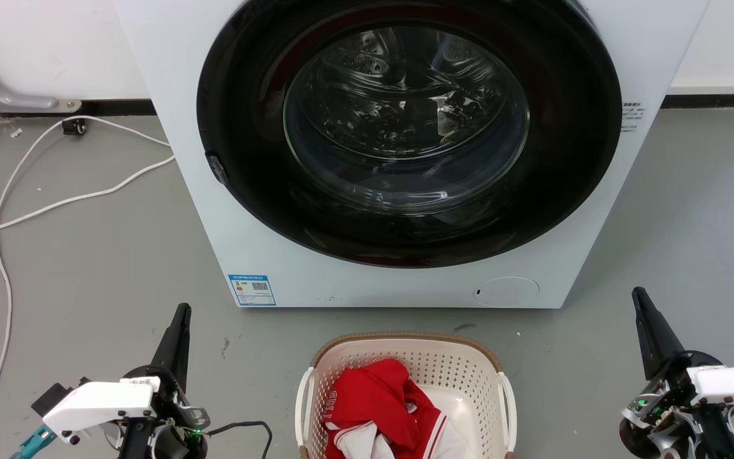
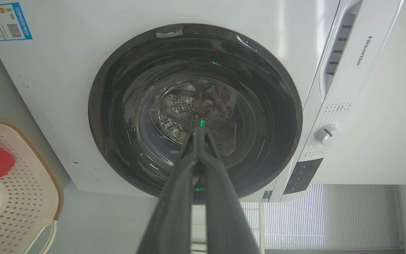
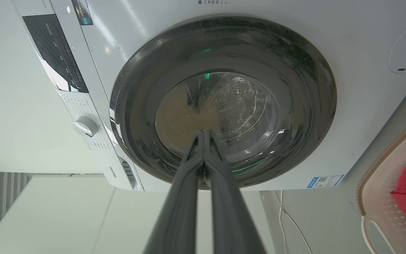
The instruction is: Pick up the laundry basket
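The laundry basket point(image 1: 462, 370), cream-white and perforated with a brown woven-look rim, stands on the floor at the bottom centre of the head view, just in front of the washing machine. Red and white clothes point(image 1: 380, 408) lie inside it. A white handle point(image 1: 304, 398) shows on each side. My left gripper point(image 1: 182, 310) is shut, well to the basket's left. My right gripper point(image 1: 638, 294) is shut, well to its right. The basket's corner point(image 2: 30, 183) sits at the left edge of the left wrist view, and its rim point(image 3: 393, 176) at the right edge of the right wrist view.
A white front-loading washing machine point(image 1: 278, 255) with a dark round door point(image 1: 405, 127), shut, stands right behind the basket. White cables point(image 1: 4, 268) trail over the grey floor at the left. Bare floor lies on both sides of the basket.
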You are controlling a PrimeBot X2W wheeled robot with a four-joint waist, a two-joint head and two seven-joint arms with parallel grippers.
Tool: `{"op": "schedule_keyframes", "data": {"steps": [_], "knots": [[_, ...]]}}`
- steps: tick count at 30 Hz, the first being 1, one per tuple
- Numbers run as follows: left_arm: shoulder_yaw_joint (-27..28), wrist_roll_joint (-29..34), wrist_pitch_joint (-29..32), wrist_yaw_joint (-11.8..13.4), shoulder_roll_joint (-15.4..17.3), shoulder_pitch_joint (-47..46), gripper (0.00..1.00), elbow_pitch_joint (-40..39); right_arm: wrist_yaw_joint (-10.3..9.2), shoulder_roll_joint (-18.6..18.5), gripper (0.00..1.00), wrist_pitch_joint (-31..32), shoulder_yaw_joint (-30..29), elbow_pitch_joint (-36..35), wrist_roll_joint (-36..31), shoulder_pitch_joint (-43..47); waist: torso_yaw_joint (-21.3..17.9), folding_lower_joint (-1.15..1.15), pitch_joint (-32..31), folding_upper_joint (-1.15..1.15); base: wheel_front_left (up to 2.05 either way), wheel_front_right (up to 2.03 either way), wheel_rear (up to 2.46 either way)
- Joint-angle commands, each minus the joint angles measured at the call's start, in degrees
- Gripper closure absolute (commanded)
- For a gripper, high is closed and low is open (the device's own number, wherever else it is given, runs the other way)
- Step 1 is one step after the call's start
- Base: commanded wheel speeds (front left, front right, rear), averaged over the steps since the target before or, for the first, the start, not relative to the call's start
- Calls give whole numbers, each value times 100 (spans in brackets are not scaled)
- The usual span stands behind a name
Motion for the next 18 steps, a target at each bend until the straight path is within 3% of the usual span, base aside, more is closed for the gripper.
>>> {"op": "schedule_keyframes", "data": {"steps": [1,18], "knots": [[18,39,4,-27,-10,-52,100,8,0,19,100,16,-10,4,-22,-65,0,0,0,0,0,0,0],[29,48,12,-27,-13,-52,100,8,0,25,100,25,-17,5,-32,-66,0,0,0,0,0,0,0]]}}
